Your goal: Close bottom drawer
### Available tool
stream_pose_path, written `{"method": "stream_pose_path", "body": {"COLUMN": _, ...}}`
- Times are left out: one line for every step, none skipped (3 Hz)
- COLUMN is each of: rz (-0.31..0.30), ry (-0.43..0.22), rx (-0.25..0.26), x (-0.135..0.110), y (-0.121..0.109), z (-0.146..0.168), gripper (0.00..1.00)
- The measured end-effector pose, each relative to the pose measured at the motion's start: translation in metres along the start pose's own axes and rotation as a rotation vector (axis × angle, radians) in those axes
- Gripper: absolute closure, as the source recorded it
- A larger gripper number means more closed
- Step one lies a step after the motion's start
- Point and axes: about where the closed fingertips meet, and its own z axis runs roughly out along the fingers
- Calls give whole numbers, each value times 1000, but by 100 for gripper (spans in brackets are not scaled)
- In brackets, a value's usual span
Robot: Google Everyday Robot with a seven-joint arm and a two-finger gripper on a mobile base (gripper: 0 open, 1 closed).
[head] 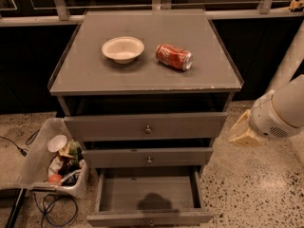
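Observation:
The grey cabinet (142, 80) has three drawers. The bottom drawer (149, 201) is pulled far out and its inside is empty; its front panel (149, 218) runs along the lower edge of the view, its knob barely showing. The two drawers above it, each with a small round knob, stick out a little. My gripper (242, 131) is at the right, beside the cabinet at the height of the top and middle drawers, apart from all of them. My white arm (282, 113) is behind it.
A white bowl (123, 49) and a red soda can (174, 57) lying on its side rest on the cabinet top. A clear bin (57, 163) with trash stands on the floor at the left, with black cables by it. Speckled floor lies to the right.

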Motion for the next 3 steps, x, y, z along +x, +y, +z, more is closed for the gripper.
{"method": "stream_pose_path", "body": {"rz": -12, "ry": -16, "rx": -2, "x": -3, "y": 6, "z": -2, "gripper": 100}}
{"method": "stream_pose_path", "body": {"rz": -10, "ry": -15, "rx": -41, "x": -5, "y": 14, "z": 33, "gripper": 100}}
{"method": "stream_pose_path", "body": {"rz": 4, "ry": -88, "rx": -79, "x": 1, "y": 25, "z": 87, "gripper": 100}}
